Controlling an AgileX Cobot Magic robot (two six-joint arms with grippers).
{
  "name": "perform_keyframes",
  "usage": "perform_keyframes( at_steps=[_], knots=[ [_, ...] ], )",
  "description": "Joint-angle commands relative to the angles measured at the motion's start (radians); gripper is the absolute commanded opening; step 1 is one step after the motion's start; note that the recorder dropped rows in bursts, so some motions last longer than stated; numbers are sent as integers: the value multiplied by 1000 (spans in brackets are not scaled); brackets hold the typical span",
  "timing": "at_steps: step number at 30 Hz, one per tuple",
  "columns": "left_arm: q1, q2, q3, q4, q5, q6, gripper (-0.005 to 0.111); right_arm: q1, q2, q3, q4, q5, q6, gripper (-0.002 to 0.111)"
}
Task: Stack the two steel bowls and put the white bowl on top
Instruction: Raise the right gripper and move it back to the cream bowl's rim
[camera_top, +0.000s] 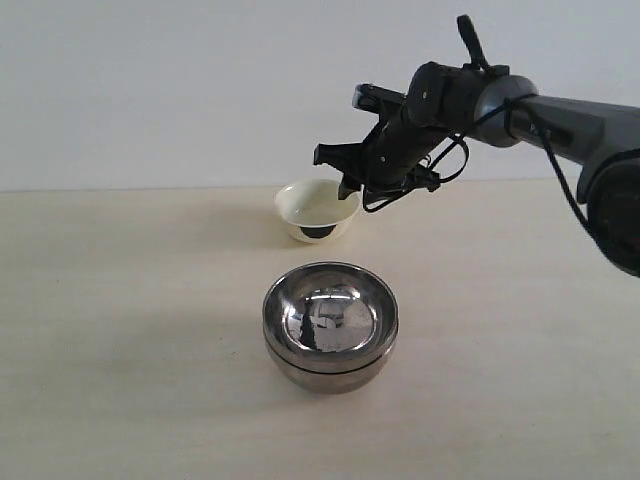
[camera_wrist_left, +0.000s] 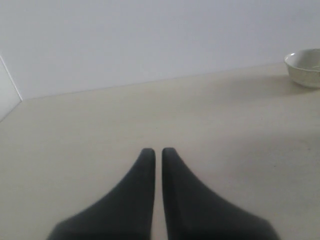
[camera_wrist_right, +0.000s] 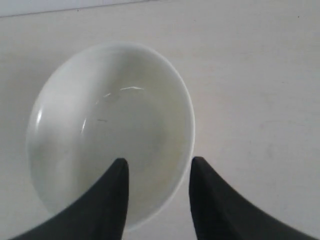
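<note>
The left gripper (camera_wrist_left: 158, 155) is not in the exterior view; its wrist camera shows its fingers together, with only a thin slit between them, well above the table (camera_top: 120, 350). The right arm is cut off at the right edge. The right gripper (camera_top: 350, 185) has its fingers apart astride the right rim of the white bowl (camera_top: 316, 208), one finger (camera_wrist_right: 112, 200) inside and one outside. If they really pinch it, I cannot tell. This bowl is at the far middle, upright, with a dark patch on its near side. The two steel bowls (camera_top: 330, 345) sit nested at the near centre, mouths upward.
</note>
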Motion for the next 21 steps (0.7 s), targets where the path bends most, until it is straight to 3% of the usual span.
perform_keyframes(
  at_steps=[1,14,16,19,21],
  knots=[
    [3,-4,3,-8,-8,-10,4,-3,53,-60,3,-2,-6,35],
    [3,-4,3,-8,-8,-10,4,-3,109,-73,-11,-47,0,34],
    [3,-4,3,-8,-8,-10,4,-3,109,-73,-11,-45,3,25],
    [3,-4,3,-8,-8,-10,4,-3,109,-73,-11,-29,1,0],
    [3,-4,3,-8,-8,-10,4,-3,104,-73,-11,-29,1,0]
  ],
)
